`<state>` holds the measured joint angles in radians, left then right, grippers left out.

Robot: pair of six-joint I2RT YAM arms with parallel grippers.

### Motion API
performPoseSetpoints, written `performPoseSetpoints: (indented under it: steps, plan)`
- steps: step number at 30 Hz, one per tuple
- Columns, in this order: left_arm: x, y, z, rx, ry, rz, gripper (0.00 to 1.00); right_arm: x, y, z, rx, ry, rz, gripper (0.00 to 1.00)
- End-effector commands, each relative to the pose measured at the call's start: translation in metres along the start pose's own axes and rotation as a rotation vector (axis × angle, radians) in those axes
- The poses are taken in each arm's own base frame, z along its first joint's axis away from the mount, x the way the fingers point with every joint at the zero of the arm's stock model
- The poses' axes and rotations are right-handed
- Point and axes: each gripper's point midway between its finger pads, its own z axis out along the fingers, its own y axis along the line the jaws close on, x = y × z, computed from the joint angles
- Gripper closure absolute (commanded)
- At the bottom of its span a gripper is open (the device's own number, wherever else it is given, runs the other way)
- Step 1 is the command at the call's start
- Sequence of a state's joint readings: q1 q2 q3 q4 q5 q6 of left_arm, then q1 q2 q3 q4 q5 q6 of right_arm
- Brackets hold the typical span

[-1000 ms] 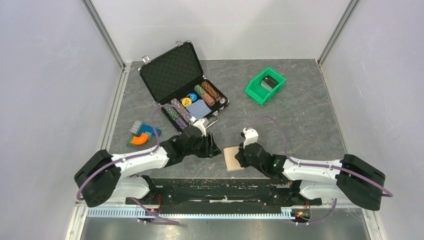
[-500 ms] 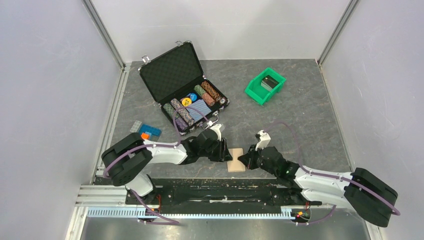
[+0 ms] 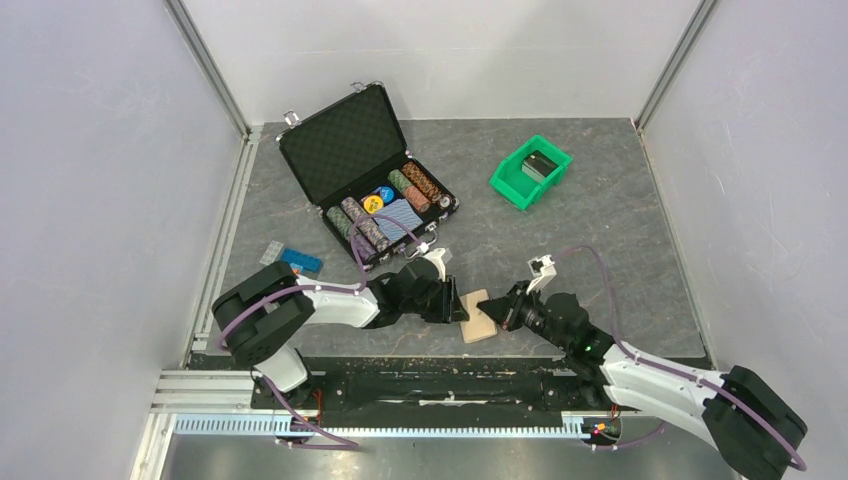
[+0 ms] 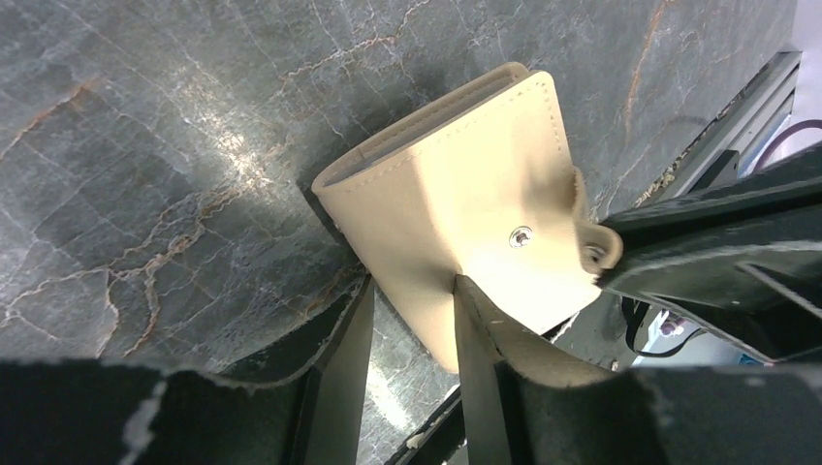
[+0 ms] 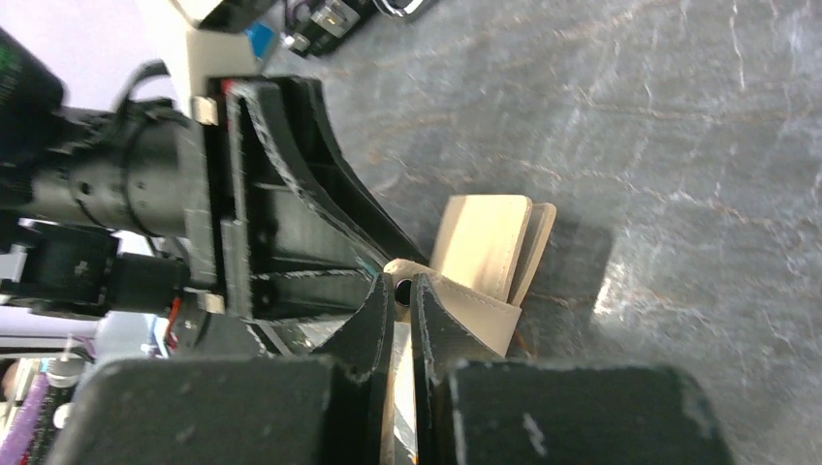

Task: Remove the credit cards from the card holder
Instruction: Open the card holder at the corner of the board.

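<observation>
The card holder (image 3: 480,318), a tan folded wallet, is tipped up off the table between my two grippers. My right gripper (image 3: 499,311) is shut on its small snap tab (image 5: 397,271), pulling that flap away from the wallet body (image 5: 482,237). My left gripper (image 4: 413,283) comes in from the left with its jaws apart around the wallet's folded edge (image 4: 388,232). One of its fingers (image 4: 475,329) lies against the tan outer face, near the snap stud (image 4: 521,235). The credit cards are hidden inside the folded holder.
An open black chip case (image 3: 345,140) with rows of poker chips (image 3: 390,205) stands at the back left. A green bin (image 3: 530,172) holding a dark block sits at the back right. A flat blue piece (image 3: 300,262) and a grey one (image 3: 272,251) lie at the left.
My left gripper has moved right up to the wallet and its jaws have narrowed. My right gripper, holding the tab, has risen and tipped the wallet up from lying flat.
</observation>
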<state>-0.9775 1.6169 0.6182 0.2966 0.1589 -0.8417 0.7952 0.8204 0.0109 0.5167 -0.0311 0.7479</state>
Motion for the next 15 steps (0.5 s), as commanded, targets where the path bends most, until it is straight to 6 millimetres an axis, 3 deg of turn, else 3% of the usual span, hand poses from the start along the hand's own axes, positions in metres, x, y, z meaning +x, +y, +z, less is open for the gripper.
performPoseSetpoints:
  steps: [1, 9, 15]
  plan:
    - [0.000, 0.000, -0.003, -0.035, 0.001, -0.013, 0.55, -0.007, 0.013, -0.006, -0.093, -0.046, 0.033, 1.00]
    - [-0.018, -0.006, -0.029, -0.075, -0.069, -0.019, 0.41, -0.026, 0.038, -0.005, -0.156, -0.060, 0.045, 1.00]
    - [-0.033, -0.017, -0.053, -0.062, -0.138, -0.026, 0.30, -0.029, 0.046, -0.005, -0.178, -0.057, 0.066, 1.00]
